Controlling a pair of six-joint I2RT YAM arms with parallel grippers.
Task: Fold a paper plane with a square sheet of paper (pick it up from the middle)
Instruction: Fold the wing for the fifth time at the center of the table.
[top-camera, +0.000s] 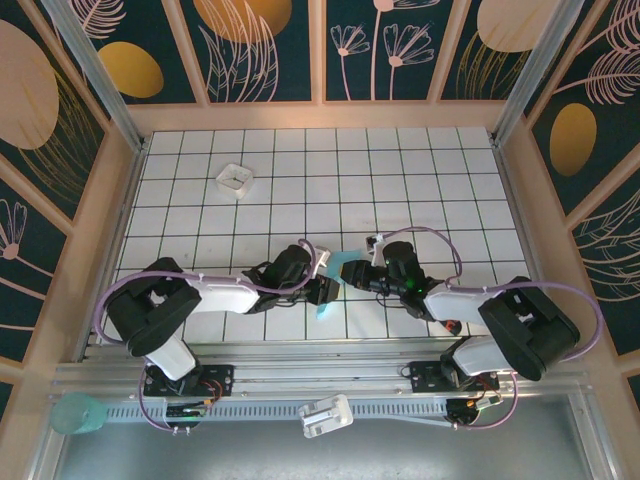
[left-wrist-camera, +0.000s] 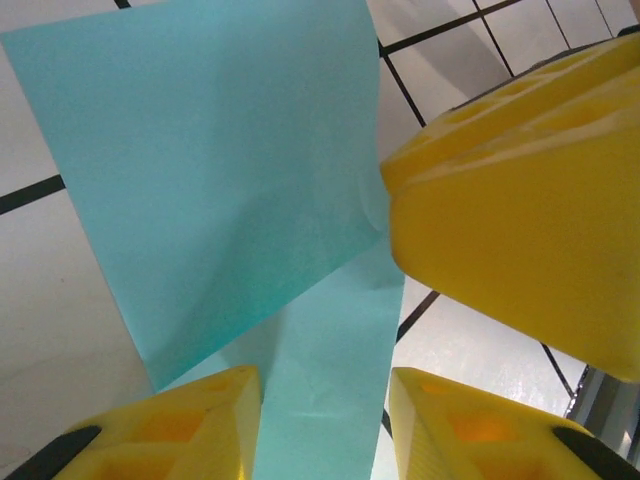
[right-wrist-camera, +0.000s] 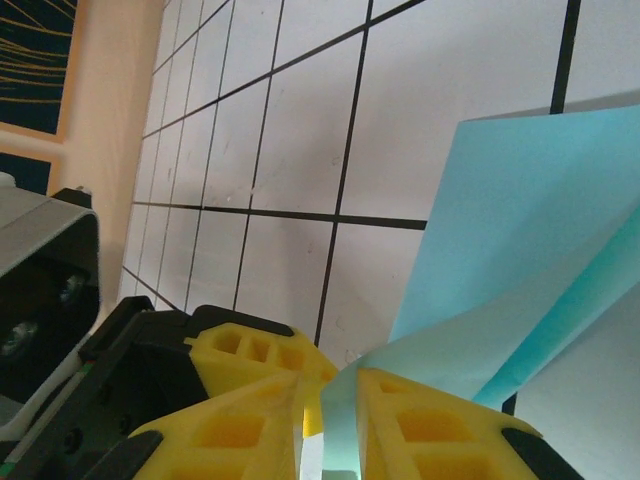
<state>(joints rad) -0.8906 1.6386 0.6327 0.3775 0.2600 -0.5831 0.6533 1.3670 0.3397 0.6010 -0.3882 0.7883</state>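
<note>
The turquoise square sheet of paper (top-camera: 324, 312) is partly folded and sits between my two grippers near the table's front middle. In the left wrist view a wide flap of the paper (left-wrist-camera: 200, 180) rises, and a narrower strip runs between the jaws of my left gripper (left-wrist-camera: 325, 400), which stand apart. My left gripper (top-camera: 325, 290) faces my right gripper (top-camera: 350, 272). In the right wrist view an edge of the paper (right-wrist-camera: 520, 230) sits in the narrow gap of my right gripper (right-wrist-camera: 330, 385), against one finger, with a sliver of space beside it. One right finger (left-wrist-camera: 520, 220) presses close.
A small white square tray (top-camera: 234, 179) stands at the back left of the gridded table (top-camera: 420, 190). A red-and-black tool (top-camera: 453, 326) lies by the right arm. A white object (top-camera: 326, 415) rests on the front rail. Patterned walls enclose three sides.
</note>
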